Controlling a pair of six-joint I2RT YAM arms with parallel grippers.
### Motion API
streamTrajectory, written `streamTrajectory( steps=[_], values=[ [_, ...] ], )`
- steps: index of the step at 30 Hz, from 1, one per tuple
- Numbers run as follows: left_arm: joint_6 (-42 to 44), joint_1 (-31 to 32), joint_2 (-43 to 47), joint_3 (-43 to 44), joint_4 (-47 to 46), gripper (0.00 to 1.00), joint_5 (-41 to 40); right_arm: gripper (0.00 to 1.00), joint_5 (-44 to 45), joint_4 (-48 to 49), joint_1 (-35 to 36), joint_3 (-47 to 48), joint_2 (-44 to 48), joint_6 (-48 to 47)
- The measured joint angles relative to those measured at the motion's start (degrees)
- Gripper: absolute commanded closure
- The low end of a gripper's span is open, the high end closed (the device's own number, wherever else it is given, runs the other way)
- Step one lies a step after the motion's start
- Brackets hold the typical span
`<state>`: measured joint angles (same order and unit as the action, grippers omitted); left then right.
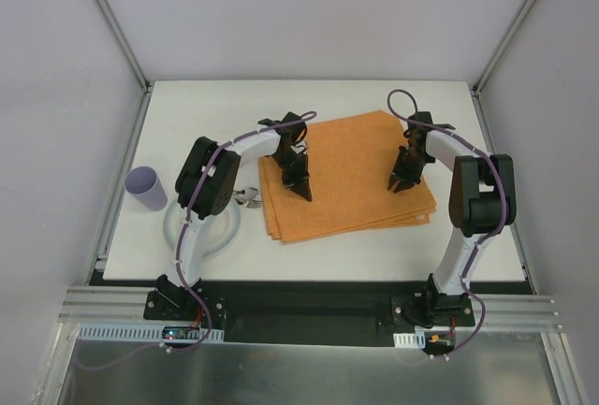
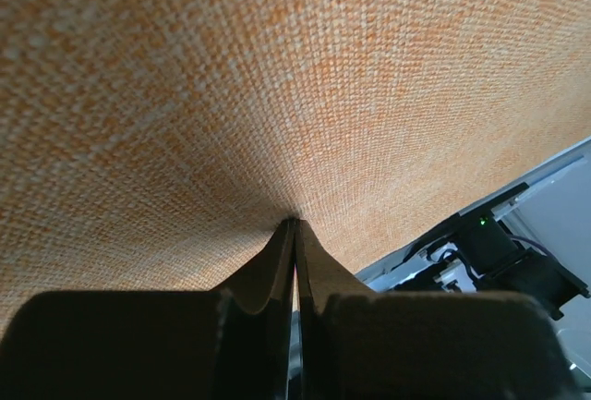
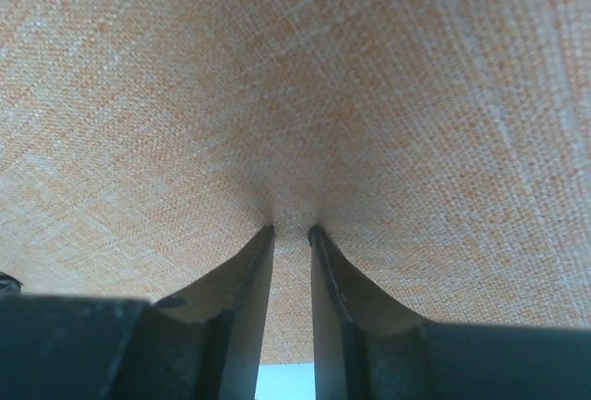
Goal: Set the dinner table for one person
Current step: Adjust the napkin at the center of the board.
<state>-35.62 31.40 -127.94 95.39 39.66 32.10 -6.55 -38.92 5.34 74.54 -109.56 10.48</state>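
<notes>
The orange folded cloth placemat (image 1: 351, 176) lies in the middle of the white dinner table (image 1: 225, 110). My left gripper (image 1: 301, 188) points down onto the placemat's left part. In the left wrist view its tips (image 2: 295, 223) meet on the cloth (image 2: 277, 77) and dimple it. My right gripper (image 1: 401, 180) points down onto the placemat's right part. In the right wrist view its tips (image 3: 291, 227) stand a narrow gap apart with the cloth (image 3: 295, 77) puckered between them.
A lilac cup (image 1: 145, 188) stands at the table's left edge. A white plate (image 1: 208, 235) lies at the front left, partly under my left arm. Metal cutlery (image 1: 249, 197) lies between the plate and the placemat. Grey walls enclose the table.
</notes>
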Motion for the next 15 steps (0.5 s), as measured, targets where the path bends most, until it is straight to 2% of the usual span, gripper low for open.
streamTrajectory(
  steps=[15],
  values=[
    [-0.7, 0.1, 0.0, -0.2, -0.3, 0.98, 0.5, 0.73, 0.6, -1.9, 0.0, -12.1, 9.4, 0.8]
  ],
)
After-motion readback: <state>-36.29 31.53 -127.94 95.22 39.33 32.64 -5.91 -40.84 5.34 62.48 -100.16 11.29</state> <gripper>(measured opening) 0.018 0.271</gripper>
